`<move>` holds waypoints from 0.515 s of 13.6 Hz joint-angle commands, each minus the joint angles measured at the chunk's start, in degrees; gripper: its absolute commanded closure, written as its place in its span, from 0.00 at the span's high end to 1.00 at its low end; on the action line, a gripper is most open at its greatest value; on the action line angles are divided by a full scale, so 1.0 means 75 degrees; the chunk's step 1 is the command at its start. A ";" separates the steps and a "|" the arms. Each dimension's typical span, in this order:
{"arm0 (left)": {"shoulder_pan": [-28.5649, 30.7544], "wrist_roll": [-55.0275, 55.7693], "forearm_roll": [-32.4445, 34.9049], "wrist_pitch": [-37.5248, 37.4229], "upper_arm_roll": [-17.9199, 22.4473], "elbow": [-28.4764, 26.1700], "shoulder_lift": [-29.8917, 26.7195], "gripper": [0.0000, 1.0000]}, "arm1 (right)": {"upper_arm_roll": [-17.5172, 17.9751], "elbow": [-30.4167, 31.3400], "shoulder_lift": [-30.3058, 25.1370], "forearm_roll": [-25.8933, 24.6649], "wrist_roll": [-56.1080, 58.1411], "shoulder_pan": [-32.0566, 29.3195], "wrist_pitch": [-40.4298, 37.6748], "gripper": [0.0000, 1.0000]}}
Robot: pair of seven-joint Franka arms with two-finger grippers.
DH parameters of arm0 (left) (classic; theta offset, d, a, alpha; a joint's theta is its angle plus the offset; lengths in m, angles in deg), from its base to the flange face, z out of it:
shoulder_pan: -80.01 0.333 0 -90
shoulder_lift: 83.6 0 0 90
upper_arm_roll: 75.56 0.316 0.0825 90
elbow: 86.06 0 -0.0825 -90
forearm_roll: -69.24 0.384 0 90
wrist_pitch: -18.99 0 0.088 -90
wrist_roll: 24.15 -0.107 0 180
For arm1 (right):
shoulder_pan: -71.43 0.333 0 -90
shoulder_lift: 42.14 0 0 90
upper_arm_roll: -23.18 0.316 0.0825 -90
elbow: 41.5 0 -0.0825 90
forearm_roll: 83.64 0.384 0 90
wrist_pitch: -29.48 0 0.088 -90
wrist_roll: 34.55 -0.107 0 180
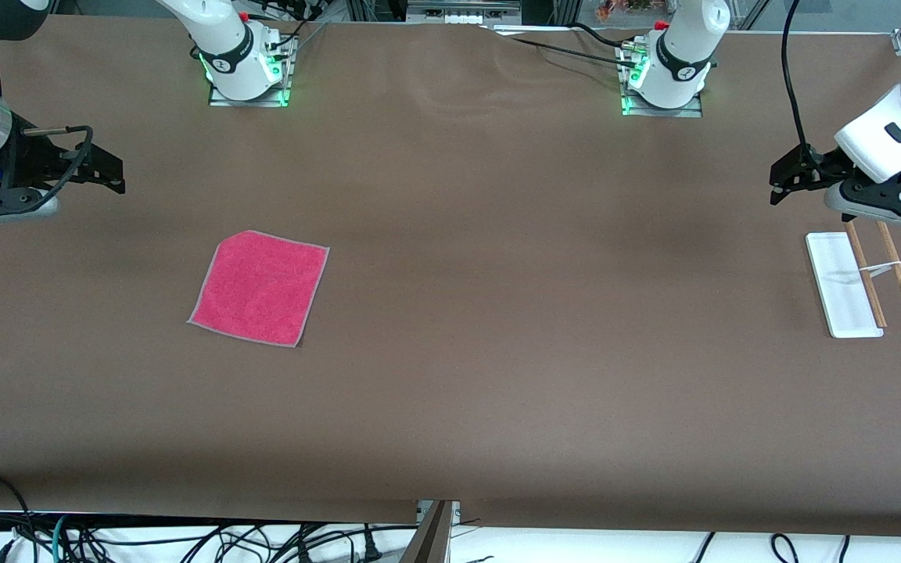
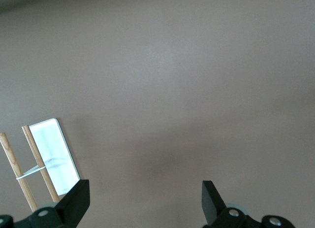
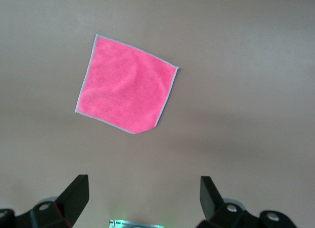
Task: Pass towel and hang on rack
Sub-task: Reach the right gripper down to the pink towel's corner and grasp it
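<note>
The pink-red towel (image 1: 259,287) lies flat on the brown table toward the right arm's end; it also shows in the right wrist view (image 3: 125,90). The rack (image 1: 861,281), a white base with two wooden rods, stands toward the left arm's end and shows in the left wrist view (image 2: 47,161). My right gripper (image 1: 116,173) hangs open and empty over the table's right-arm end, apart from the towel; its jaws (image 3: 143,188) stand wide. My left gripper (image 1: 777,184) hangs open and empty over the table beside the rack; its jaws (image 2: 145,193) stand wide.
The two arm bases with green lights (image 1: 247,78) (image 1: 662,86) stand along the table edge farthest from the front camera. Cables (image 1: 184,539) lie below the table's near edge. The brown cover (image 1: 497,313) lies bare between towel and rack.
</note>
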 commanded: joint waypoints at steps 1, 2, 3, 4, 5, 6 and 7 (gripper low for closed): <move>0.0020 0.0068 -0.0143 -0.0096 -0.0024 -0.0008 -0.0100 1.00 | -0.0091 0.0113 0.0583 -0.0101 0.0296 0.0005 0.0526 1.00; 0.0020 0.0068 -0.0143 -0.0096 -0.0024 -0.0008 -0.0100 1.00 | -0.0126 0.0299 0.0829 -0.0089 0.0518 -0.0019 0.0912 1.00; 0.0020 0.0068 -0.0143 -0.0096 -0.0024 -0.0008 -0.0100 1.00 | -0.0173 0.0533 0.1006 -0.0078 0.0694 -0.0100 0.1380 1.00; 0.0020 0.0068 -0.0143 -0.0096 -0.0024 -0.0008 -0.0100 1.00 | -0.0185 0.0837 0.1158 -0.0031 0.0777 -0.0194 0.1907 1.00; 0.0020 0.0068 -0.0143 -0.0096 -0.0024 -0.0008 -0.0100 1.00 | -0.0185 0.1154 0.1357 -0.0008 0.0824 -0.0299 0.2515 1.00; 0.0020 0.0068 -0.0143 -0.0096 -0.0024 -0.0008 -0.0100 1.00 | -0.0185 0.1354 0.1637 0.0016 0.0883 -0.0405 0.3090 1.00; 0.0020 0.0068 -0.0143 -0.0096 -0.0024 -0.0008 -0.0100 1.00 | -0.0185 0.1414 0.1953 0.0028 0.1046 -0.0452 0.3571 1.00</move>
